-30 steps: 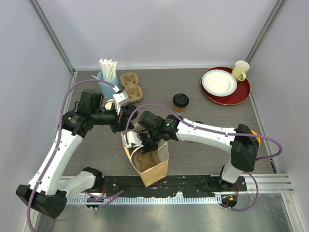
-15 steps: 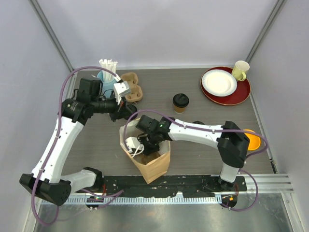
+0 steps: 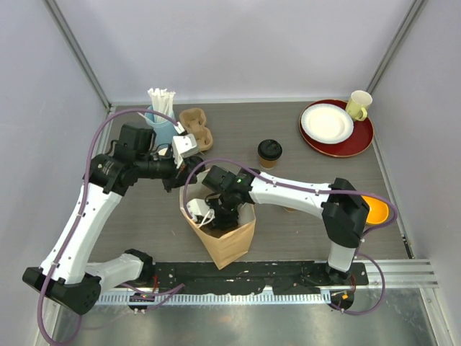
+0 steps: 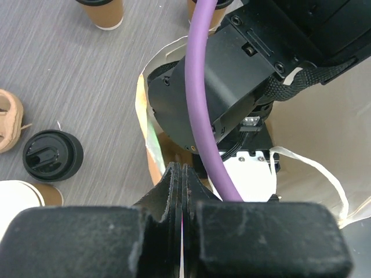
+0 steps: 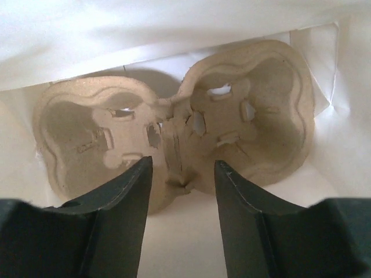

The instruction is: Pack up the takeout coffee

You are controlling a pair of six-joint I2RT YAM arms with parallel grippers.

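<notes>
Bag holds 1 pulp carrier; right end effector released inside; left end effector clenched.

Cup carrier inside bag, coffee cup behind.

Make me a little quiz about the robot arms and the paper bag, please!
1. True or false: the right end effector is shut on a straw.
2. Pick one: what lies at the bottom of the paper bag? A) a mug B) a cup carrier C) a plate
3. Fill the gap: the coffee cup with the black lid stands on the ____, outside the bag.

Key: 1 false, it is open, holding nothing. 2 B. 3 table.
</notes>
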